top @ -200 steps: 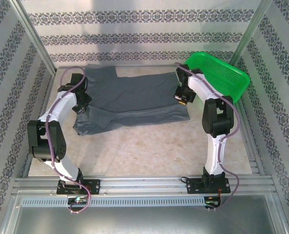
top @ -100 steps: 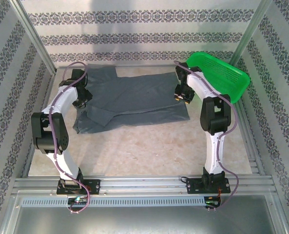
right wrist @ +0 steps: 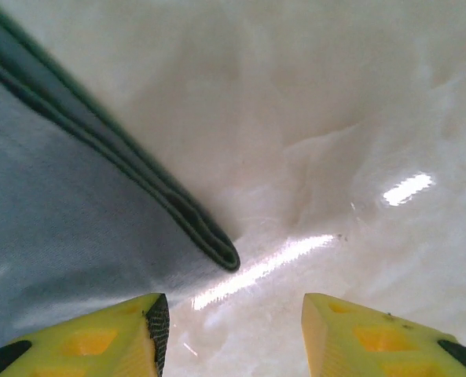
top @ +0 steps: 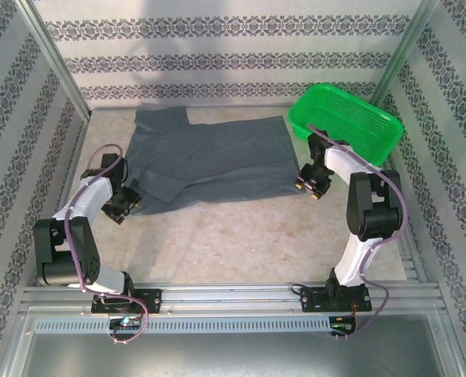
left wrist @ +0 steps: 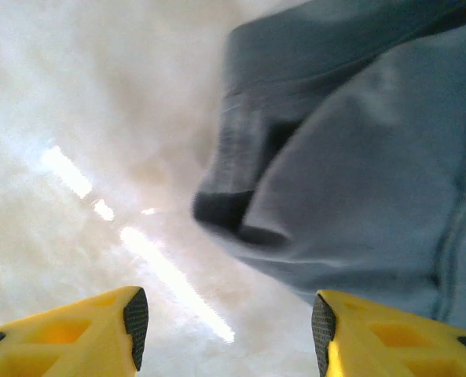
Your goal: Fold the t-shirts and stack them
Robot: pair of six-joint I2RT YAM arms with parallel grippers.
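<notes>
While the plain dark slate-grey t-shirt of thin cloth [top: 209, 157] lies part-folded across the upper middle of the pale table [top: 233, 243], the left gripper [top: 127, 202] sits at its lower-left corner, yellow fingers [left wrist: 91, 334] parted, empty; the right gripper [top: 310, 185], likewise spread and empty, sits at the lower-right corner, below the green plastic mesh basket [top: 350, 118].
</notes>
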